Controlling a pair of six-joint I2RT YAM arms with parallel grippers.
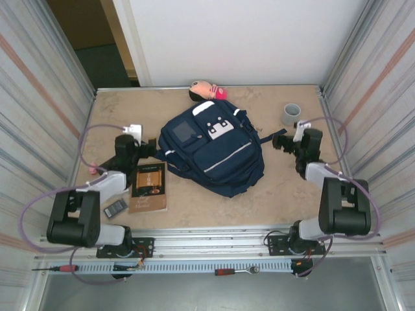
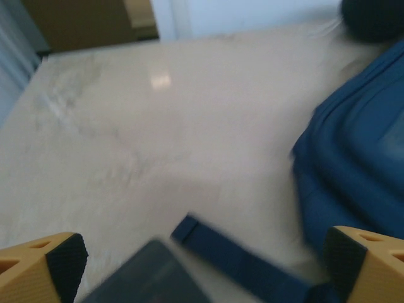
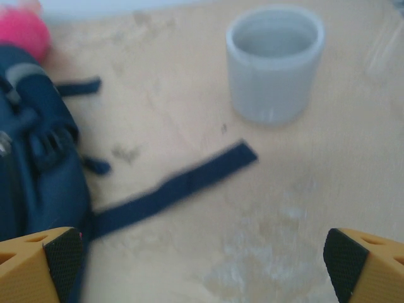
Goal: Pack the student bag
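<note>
The student bag (image 1: 211, 150), navy blue with pale stripes and a white patch, lies flat in the middle of the table. My left gripper (image 1: 148, 148) stands open just left of the bag, over the far end of a brown book (image 1: 148, 186). Its wrist view shows the bag's side (image 2: 360, 170), a loose strap (image 2: 233, 255) and a dark corner of the book (image 2: 148, 278) between the wide-apart fingertips. My right gripper (image 1: 280, 141) is open to the right of the bag, with a strap (image 3: 170, 189) lying on the table ahead of it and nothing held.
A grey cup (image 1: 291, 114) stands at the far right (image 3: 274, 63). A pink and tan plush toy (image 1: 206, 90) lies behind the bag. A small dark calculator (image 1: 115, 207) rests near the left arm's base. Striped curtains close in both sides.
</note>
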